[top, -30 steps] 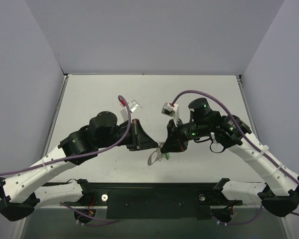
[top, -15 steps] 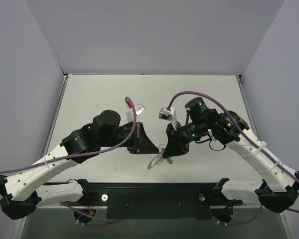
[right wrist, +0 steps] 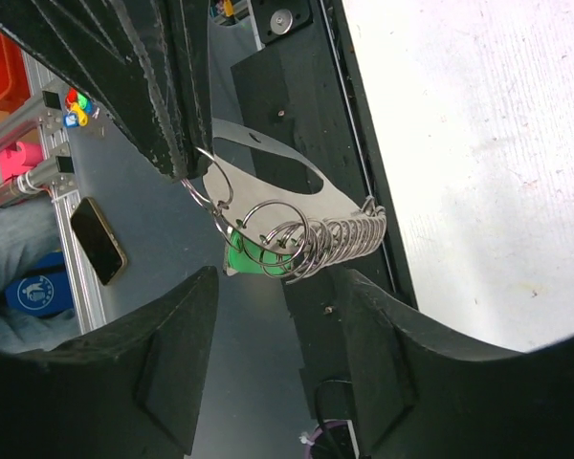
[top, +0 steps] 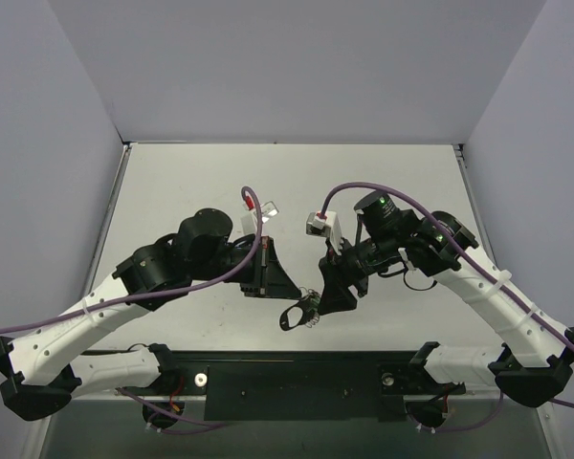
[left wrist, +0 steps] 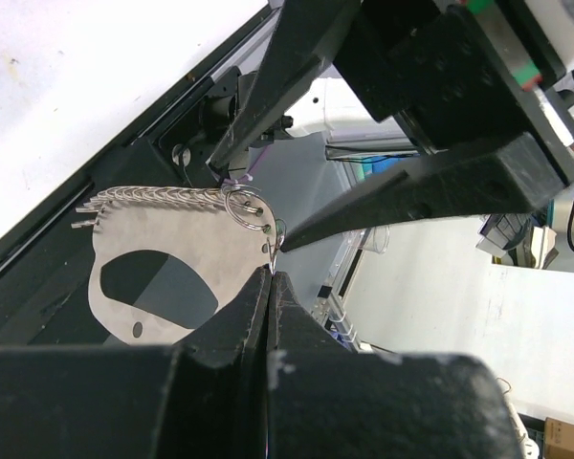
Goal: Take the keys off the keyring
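The keyring (left wrist: 163,251), a flat grey oblong plate with an oval opening, hangs in the air from my left gripper (left wrist: 270,274). That gripper is shut on a small wire ring (left wrist: 243,205) at the plate's corner. In the right wrist view the keyring (right wrist: 292,194) carries a row of several wire rings (right wrist: 337,239) along one edge. The key's green head (right wrist: 252,262) hangs behind them. My right gripper (right wrist: 279,330) is open just below the green key and touches nothing. From above, the keyring (top: 292,316) hangs between the left gripper (top: 299,289) and the right gripper (top: 328,298).
A white table top (top: 297,182) lies under both arms, and a black base rail (top: 297,387) runs along its near edge. The keyring hangs over the table top, short of that near edge. Purple cables (top: 364,182) loop above both wrists.
My right gripper has opened and let go of the ring bunch. Both grippers have drifted slightly toward the near edge, and the keyring now hangs from the left gripper alone.
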`<state>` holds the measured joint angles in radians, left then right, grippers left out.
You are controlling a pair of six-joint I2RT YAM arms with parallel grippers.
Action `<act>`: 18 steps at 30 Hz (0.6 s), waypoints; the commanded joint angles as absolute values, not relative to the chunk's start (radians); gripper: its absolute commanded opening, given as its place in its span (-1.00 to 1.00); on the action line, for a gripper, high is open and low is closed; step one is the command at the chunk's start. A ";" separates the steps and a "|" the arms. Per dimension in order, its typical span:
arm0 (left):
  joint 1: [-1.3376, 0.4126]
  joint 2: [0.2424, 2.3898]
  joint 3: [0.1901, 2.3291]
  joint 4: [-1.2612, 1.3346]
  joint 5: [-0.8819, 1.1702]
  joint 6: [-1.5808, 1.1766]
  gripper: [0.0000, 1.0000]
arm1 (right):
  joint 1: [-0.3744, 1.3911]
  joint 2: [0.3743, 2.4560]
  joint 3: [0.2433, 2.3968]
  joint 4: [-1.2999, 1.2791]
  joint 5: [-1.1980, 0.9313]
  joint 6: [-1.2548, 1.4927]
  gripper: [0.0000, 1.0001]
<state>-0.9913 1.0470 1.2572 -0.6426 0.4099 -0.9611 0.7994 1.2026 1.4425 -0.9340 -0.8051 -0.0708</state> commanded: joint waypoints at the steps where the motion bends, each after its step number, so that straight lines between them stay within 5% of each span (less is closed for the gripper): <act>1: -0.982 1.046 1.315 -0.666 0.433 -0.966 -1.00 | 0.804 1.193 1.476 -0.951 -0.807 -0.084 0.15; 6: -0.976 1.060 1.331 -0.728 0.422 -0.957 -1.00 | 0.798 1.145 1.468 -0.895 -0.730 -0.046 0.43; 18: -0.835 1.100 1.344 -0.836 0.483 -0.951 -1.00 | 0.790 0.807 0.942 -0.066 -0.486 0.475 0.29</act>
<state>-0.8886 1.0836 1.2800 -0.7971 0.4324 -0.9611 0.7971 0.8318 1.0492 -0.4049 -0.5674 0.2703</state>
